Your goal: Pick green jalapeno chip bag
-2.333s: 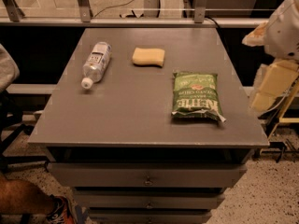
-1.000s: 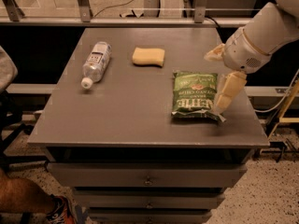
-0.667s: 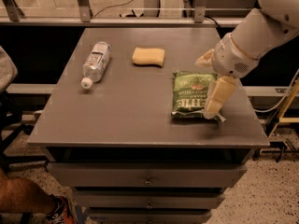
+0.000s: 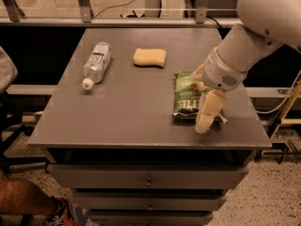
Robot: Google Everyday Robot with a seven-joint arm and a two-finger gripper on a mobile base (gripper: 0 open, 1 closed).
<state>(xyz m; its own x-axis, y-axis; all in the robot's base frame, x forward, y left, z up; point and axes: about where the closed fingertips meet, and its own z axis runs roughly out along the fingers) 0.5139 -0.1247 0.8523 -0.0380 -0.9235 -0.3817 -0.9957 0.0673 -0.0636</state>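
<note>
The green jalapeno chip bag (image 4: 186,97) lies flat on the right side of the grey table (image 4: 127,117), with white lettering showing. My gripper (image 4: 202,94) hangs over the bag's right half, fingers spread open. One cream finger (image 4: 207,111) points down past the bag's near right corner, and the other sits by its far right edge. The white arm comes in from the upper right and hides part of the bag's right side.
A clear plastic water bottle (image 4: 96,62) lies on the table's left side. A yellow sponge (image 4: 149,57) lies at the back middle. Drawers (image 4: 148,180) sit under the tabletop. The table's right edge is close to the bag.
The arm has swung in from the right and come down over the chip bag. The bag, bottle and sponge have not moved.
</note>
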